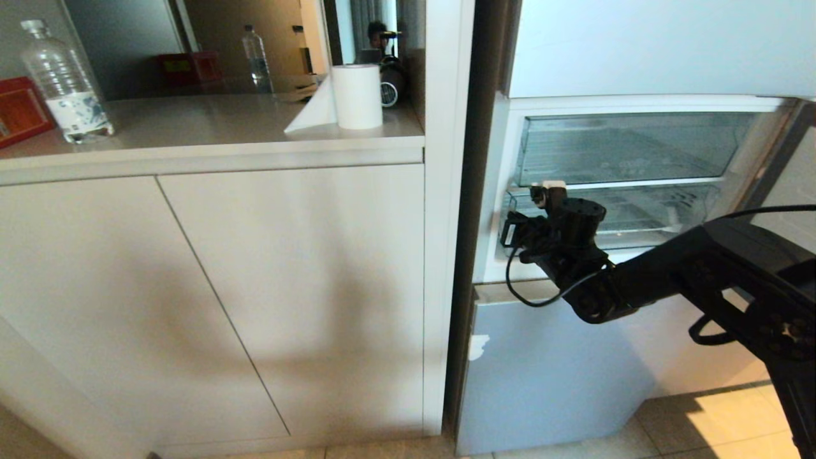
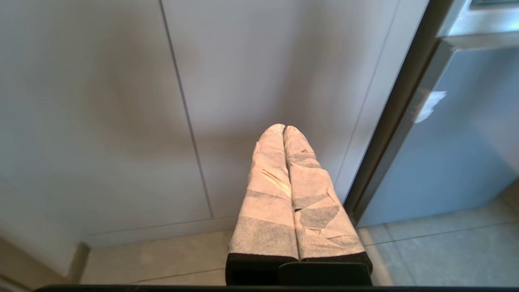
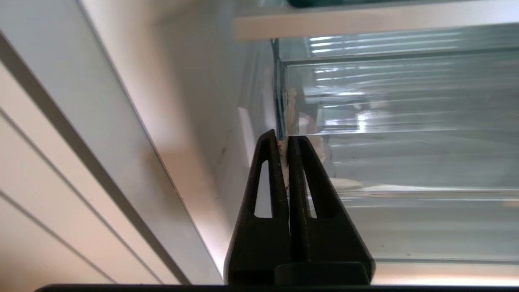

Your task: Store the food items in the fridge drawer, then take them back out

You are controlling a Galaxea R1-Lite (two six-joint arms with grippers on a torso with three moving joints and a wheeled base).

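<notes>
Right tool point(image 3: 287, 140) is clenched, its 2 black fingers pressed together on the near corner edge of the fridge drawer point(image 3: 397, 170), which in the right wrist view fills the right half of the frame with the pinched corner at centre. In the head view the same tool point(image 1: 517, 231) sits centre-right, at the left end of the drawer point(image 1: 644, 220), just below the shallower clear drawer point(image 1: 625, 150) above it. Clear plastic like this is likely stiff and light while empty, but smooth and thin at the lip, so a pinch at 1 corner could slip or skew the drawer on its runners; a hold nearer the middle of the front lip looks safer for a straight pull. Neither of the 2 food items shows in any view, so where they lie cannot be told. Left tool point(image 2: 284, 130) is clenched on nothing, parked low before the white cabinet doors point(image 2: 121, 101).
</notes>
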